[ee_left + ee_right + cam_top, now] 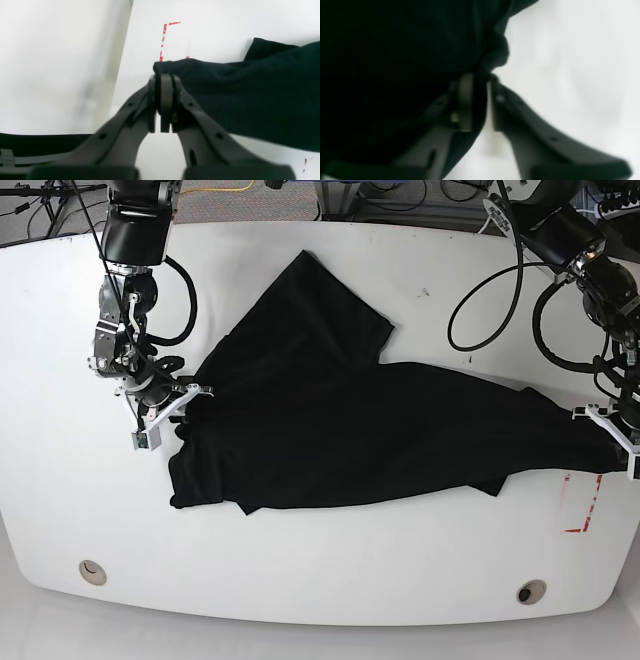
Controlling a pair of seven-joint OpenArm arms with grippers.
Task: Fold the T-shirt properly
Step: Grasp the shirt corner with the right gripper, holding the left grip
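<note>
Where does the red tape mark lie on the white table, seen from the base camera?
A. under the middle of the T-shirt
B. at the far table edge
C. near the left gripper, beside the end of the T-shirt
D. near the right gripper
C: the red tape mark lies just below the left gripper, which pinches the end of the T-shirt.

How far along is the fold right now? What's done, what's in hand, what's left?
Done: nothing folded yet; the T-shirt lies stretched and rumpled across the table, one sleeve pointing to the far edge. In hand: the left gripper is shut on one end of the shirt; the right gripper has its jaws parted with cloth between them. Left: flattening and every fold.
</note>
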